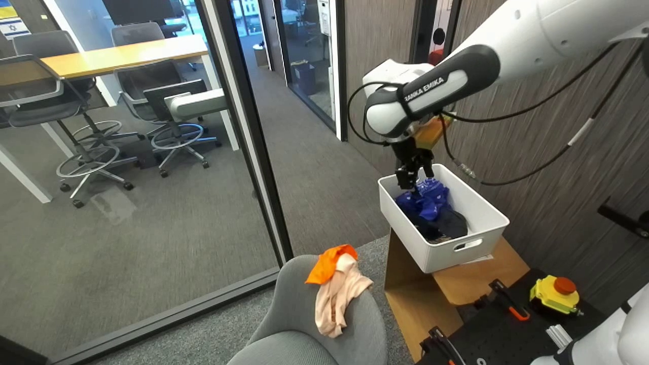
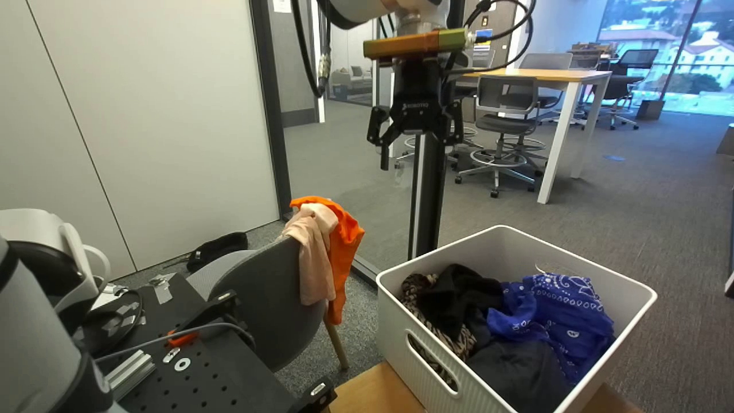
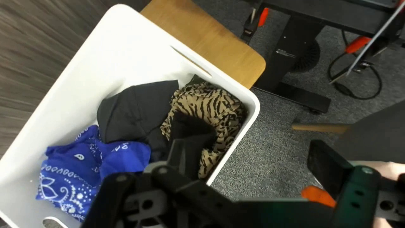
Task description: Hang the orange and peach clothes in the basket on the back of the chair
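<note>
The orange cloth (image 1: pixel 324 267) and the peach cloth (image 1: pixel 340 299) hang side by side over the top of the grey chair's back (image 1: pixel 362 324). In an exterior view the orange cloth (image 2: pixel 346 232) and peach cloth (image 2: pixel 314 261) drape down the back's rear side. In the wrist view only bits of the orange cloth (image 3: pixel 318 195) and peach cloth (image 3: pixel 390 168) show past a finger. My gripper (image 2: pixel 421 152) is open and empty, above and apart from the chair and the white basket (image 2: pixel 579 261). The wrist view shows its fingers (image 3: pixel 250 158) wide apart.
The basket (image 3: pixel 123 41) holds a blue bandana (image 3: pixel 72 171), dark clothes (image 3: pixel 136 110) and a tiger-striped cloth (image 3: pixel 202 104). It stands on a wooden stand (image 1: pixel 481 281). A black table (image 2: pixel 200 378) with clamps is beside the chair. A glass wall frame (image 1: pixel 253 126) stands behind.
</note>
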Action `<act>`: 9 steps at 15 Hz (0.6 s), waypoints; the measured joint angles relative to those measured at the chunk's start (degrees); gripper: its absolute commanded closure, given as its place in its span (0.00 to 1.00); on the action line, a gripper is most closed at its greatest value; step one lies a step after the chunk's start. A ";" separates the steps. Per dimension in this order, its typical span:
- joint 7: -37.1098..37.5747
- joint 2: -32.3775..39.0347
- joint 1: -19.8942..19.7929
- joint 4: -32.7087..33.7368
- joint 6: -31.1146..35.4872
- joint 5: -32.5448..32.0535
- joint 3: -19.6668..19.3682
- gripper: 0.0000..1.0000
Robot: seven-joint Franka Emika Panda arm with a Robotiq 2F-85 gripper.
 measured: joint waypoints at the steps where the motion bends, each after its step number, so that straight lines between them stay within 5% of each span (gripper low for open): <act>1: 0.02 -2.99 -1.07 -0.98 -0.91 1.93 -0.23 0.00; 9: 1.84 -28.17 -6.41 -10.43 -5.10 11.51 -6.08 0.00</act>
